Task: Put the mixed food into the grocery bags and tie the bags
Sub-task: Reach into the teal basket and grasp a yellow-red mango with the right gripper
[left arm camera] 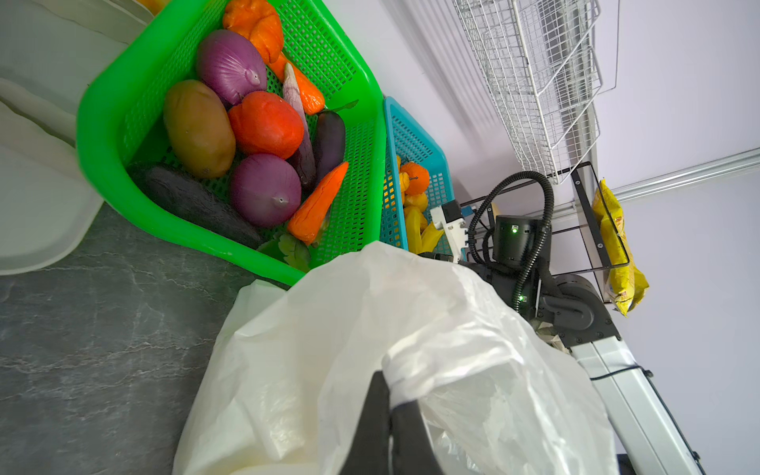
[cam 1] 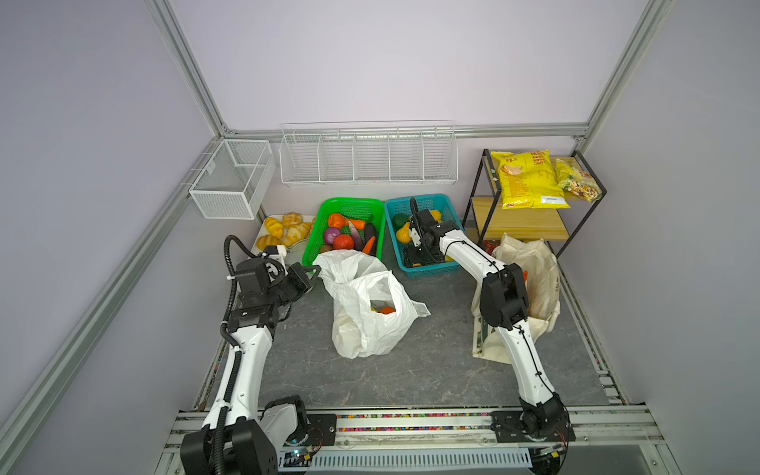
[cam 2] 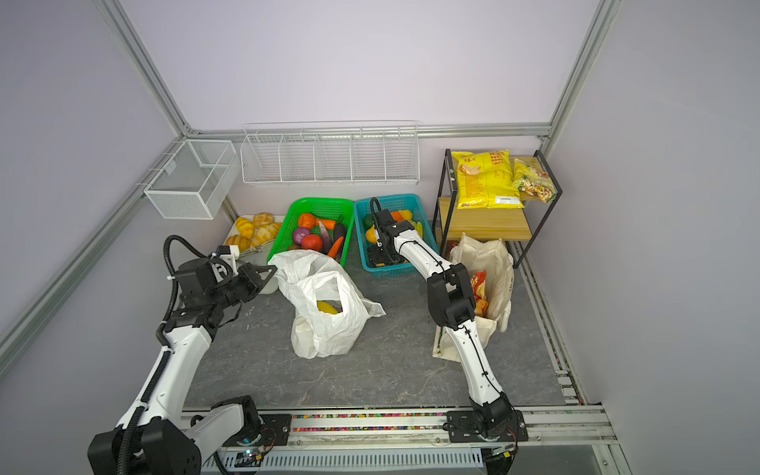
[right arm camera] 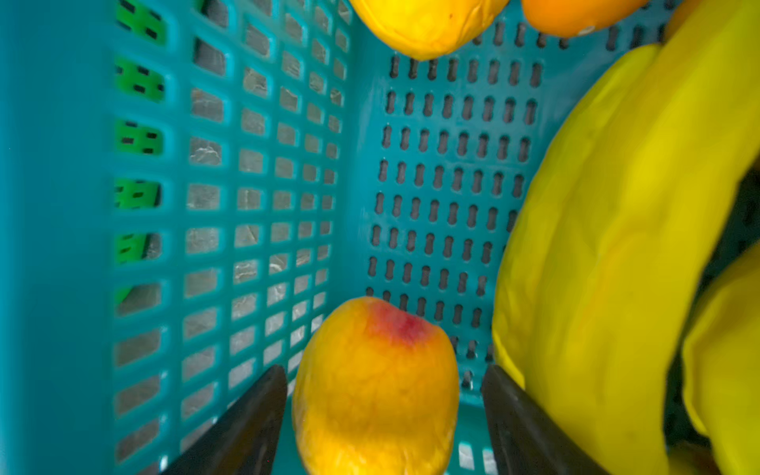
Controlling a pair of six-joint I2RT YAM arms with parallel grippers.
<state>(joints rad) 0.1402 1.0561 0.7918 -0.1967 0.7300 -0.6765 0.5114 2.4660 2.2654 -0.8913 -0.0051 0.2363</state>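
In both top views the white plastic bag (cam 1: 370,304) slumps in the middle of the bench (cam 1: 432,362), its mouth gaping, with toy fruit (cam 1: 386,310) showing through one loop handle. My left hand (cam 1: 314,272) sits at the bag's far rim, just beside the green basket (cam 1: 349,202) of vegetables. My right arm reaches over into the teal basket (cam 1: 450,205), and the right hand (cam 1: 415,258) is down among the fruit there. The canvas tote (cam 1: 532,279) stands on the right by the shelf. In a top view a red snack packet (cam 2: 478,283) pokes out of it.

From the left wrist, the black fingers (left arm camera: 370,432) are pressed together on a gathered fold of the bag's plastic, so I am holding the mouth up.

From the right wrist, the fingers (right arm camera: 246,419) are spread to either side of a yellow-orange toy fruit with a red blush (right arm camera: 376,390). It lies on the teal basket's floor near a corner. The big toy banana (right arm camera: 617,246) crowds in close on one side.

I judge this to be the loading step, with the pick about to happen and tying still ahead. Next I need to squeeze evenly on the round fruit without catching the banana. Then I lift clear of the basket wall and carry it across to the open bag. The fruit is smooth and may roll out as the fingers meet it.
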